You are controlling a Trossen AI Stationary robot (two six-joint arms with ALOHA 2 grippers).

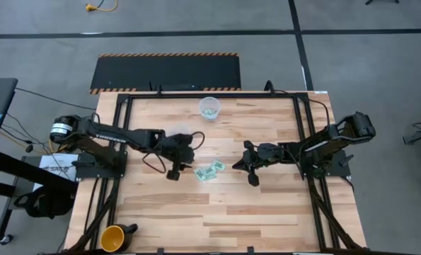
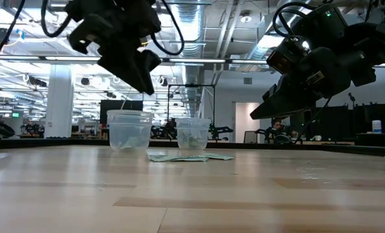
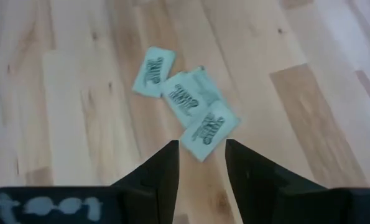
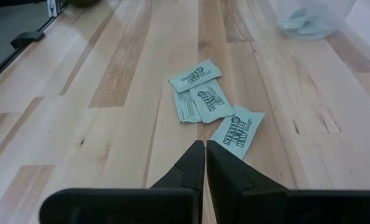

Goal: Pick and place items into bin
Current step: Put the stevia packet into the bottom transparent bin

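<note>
Several mint-green and white packets [image 1: 210, 171] lie flat on the wooden table near its middle, some overlapping [image 4: 211, 99]. My left gripper [image 3: 202, 162] hovers open just left of them, tilted down, with nothing between its fingers. The nearest packet [image 3: 208, 129] lies just ahead of the fingertips. My right gripper [image 4: 205, 149] hangs shut just right of the pile [image 1: 247, 168] and touches nothing. The bin, a clear cup [image 1: 209, 108] with a few packets inside, stands upright near the table's far edge.
A second clear cup [image 2: 129, 131] shows in the low view left of the bin [image 2: 192, 134]. A yellow mug [image 1: 113, 238] stands at the near left corner. A black frame [image 1: 210, 92] borders the table. Bare wood lies all around the packets.
</note>
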